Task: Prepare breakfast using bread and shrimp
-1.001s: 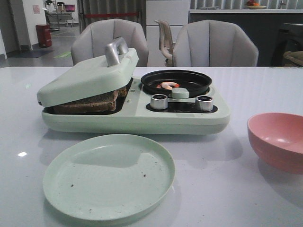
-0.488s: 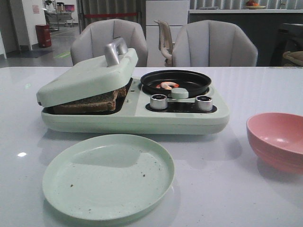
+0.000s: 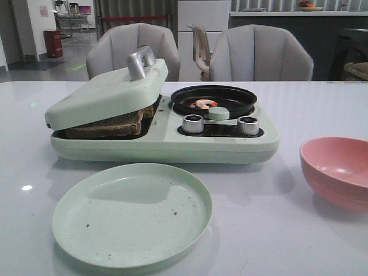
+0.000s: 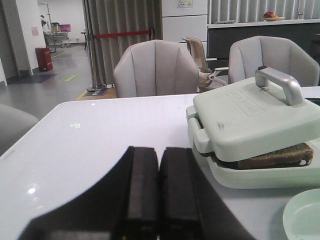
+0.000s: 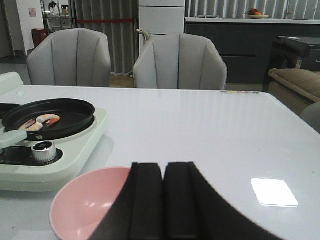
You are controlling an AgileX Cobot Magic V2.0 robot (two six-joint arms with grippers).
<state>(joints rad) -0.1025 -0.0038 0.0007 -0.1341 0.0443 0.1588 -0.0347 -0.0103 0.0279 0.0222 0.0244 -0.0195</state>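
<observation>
Bread (image 3: 106,123) slices under the lid (image 3: 106,92), two shrimps (image 3: 203,104); both fingers (image 4: 150,187) (image 5: 162,197) closed, empty.

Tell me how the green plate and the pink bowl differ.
The plate is pale green, flat and wide; the bowl is pink, deep and narrower. The plate lies in front of the cooker; the bowl stands off to its right. The plate looks clean, and so does the bowl. Both are empty.

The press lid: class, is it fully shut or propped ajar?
Ajar: the lid rests tilted on the bread, leaving a gap at the front.
</observation>
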